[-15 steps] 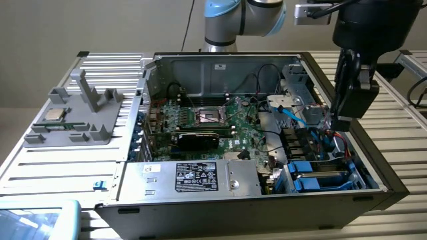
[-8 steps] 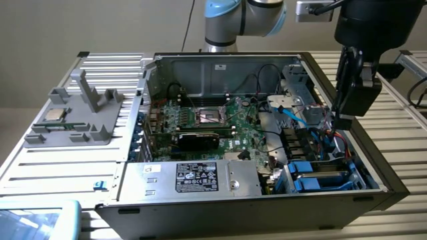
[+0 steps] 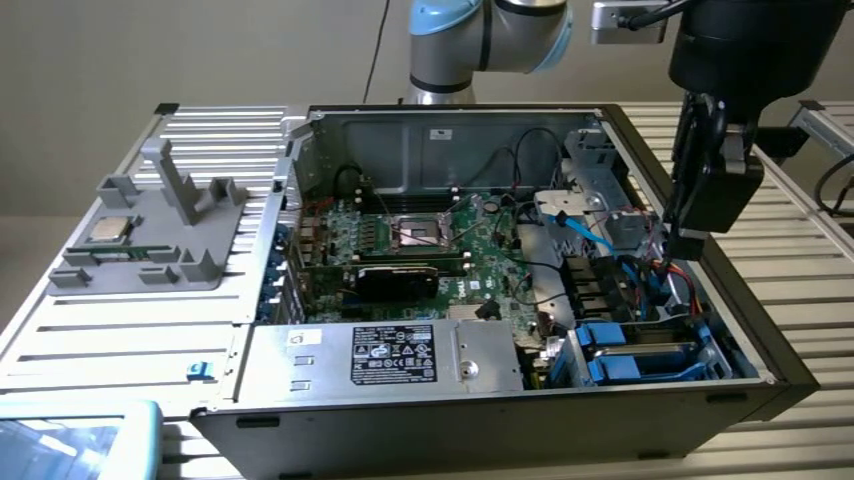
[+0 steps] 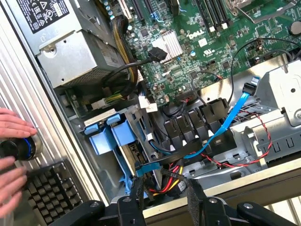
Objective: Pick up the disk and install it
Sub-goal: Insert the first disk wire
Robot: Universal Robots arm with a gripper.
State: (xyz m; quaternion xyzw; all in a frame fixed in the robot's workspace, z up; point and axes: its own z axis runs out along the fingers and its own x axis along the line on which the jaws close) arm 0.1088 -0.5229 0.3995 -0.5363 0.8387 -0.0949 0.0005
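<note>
One open computer case (image 3: 467, 420) is noted beneath the gripper (image 4: 167, 205), whose fingers are parted with nothing between them. One power supply (image 3: 387, 355) lies well apart from the gripper, past the drive bay; it bears a black label whose print cannot be read. "DELL" is read on the single motherboard (image 4: 195, 35). The disk (image 3: 621, 362) is found in the drive bay below the gripper, apart from it. Two blue handles are counted there, and the long axis appears to run along the case's front wall. Two hands (image 4: 13, 127) are recorded beside one keyboard (image 4: 49, 190).
</note>
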